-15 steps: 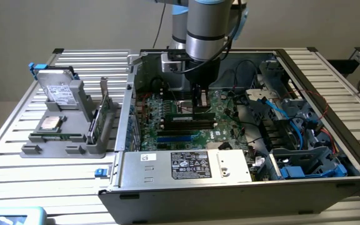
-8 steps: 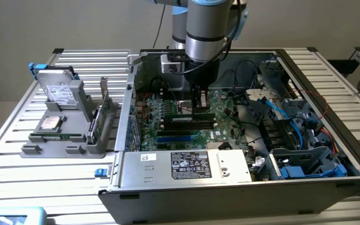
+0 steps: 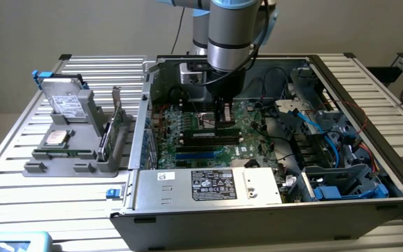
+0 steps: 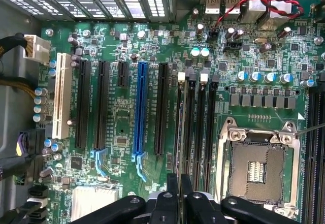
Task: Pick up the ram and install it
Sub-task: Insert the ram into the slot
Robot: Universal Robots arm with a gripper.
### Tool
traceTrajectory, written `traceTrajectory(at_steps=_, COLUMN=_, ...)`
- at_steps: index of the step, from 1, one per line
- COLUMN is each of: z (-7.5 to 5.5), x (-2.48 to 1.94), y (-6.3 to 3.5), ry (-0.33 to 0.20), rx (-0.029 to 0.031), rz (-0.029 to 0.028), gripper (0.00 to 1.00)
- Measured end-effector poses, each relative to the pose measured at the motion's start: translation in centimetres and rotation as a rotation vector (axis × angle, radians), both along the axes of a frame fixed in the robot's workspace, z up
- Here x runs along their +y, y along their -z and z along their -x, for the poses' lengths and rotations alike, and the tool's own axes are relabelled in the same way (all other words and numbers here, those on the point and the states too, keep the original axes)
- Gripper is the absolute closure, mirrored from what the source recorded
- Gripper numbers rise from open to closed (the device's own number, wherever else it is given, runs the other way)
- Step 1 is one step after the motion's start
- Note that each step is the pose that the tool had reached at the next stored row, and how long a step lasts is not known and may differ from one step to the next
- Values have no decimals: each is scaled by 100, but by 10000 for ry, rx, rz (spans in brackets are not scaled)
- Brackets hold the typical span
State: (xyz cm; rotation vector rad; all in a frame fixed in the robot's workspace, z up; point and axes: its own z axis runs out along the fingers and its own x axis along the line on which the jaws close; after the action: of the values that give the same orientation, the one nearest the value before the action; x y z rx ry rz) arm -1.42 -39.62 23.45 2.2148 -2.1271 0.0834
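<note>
With the gripper (image 4: 179, 179) over the slots (image 4: 195, 127), jaws narrow and seemingly empty, the ram (image 3: 63, 153) lies in the tray (image 3: 69, 169) at the exterior view's nine o'clock from the case (image 3: 187, 220), so a clean pick likely needs widened jaws and a level, mid-length grip.

Green mobo (image 4: 122, 132) seen face-on; blue slot (image 4: 140, 107) btwn long black slots (image 4: 84, 104); white slot (image 4: 62, 94) beside one of them; CPU socket (image 4: 259, 169) open, contacts bare, metal frame round it; gripper (image 4: 179, 183) over mem. slots (image 4: 195, 122) w/ white latches, just beside socket.
</note>
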Motion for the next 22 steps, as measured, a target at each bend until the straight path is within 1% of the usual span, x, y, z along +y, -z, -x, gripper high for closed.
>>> traceTrajectory(at_steps=5, z=5, x=2, y=25, ry=1, rx=0, rz=0, gripper=86)
traceTrajectory(at_steps=9, z=5, x=12, y=42, ry=1, rx=0, rz=0, gripper=86)
traceTrajectory(at_steps=14, z=6, x=-1, y=44, ry=2, rx=-1, rz=0, gripper=86)
traceTrajectory(at_steps=22, z=2, x=-7, y=50, ry=0, rx=1, rz=0, gripper=86)
